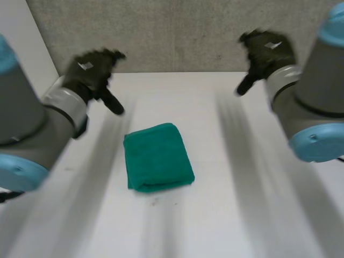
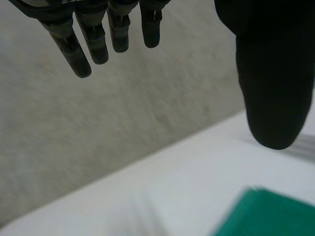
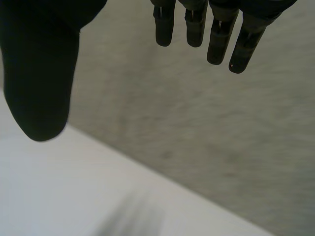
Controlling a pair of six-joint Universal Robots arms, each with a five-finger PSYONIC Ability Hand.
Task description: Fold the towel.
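Note:
A green towel [image 1: 157, 156] lies folded into a small thick rectangle on the middle of the white table [image 1: 226, 215]. My left hand [image 1: 91, 70] hangs above the table's far left part, well clear of the towel, fingers straight and empty. My right hand [image 1: 266, 54] is raised at the far right, also open and holding nothing. In the left wrist view a corner of the towel [image 2: 268, 216] lies below the thumb [image 2: 275, 83], with the fingers [image 2: 93, 39] spread. The right wrist view has the thumb [image 3: 39, 73] and straight fingers [image 3: 216, 34] over bare table.
A grey wall [image 1: 177, 32] rises along the table's far edge. Both grey arms with light-blue caps flank the towel at the view's left [image 1: 27, 134] and right [image 1: 317, 107].

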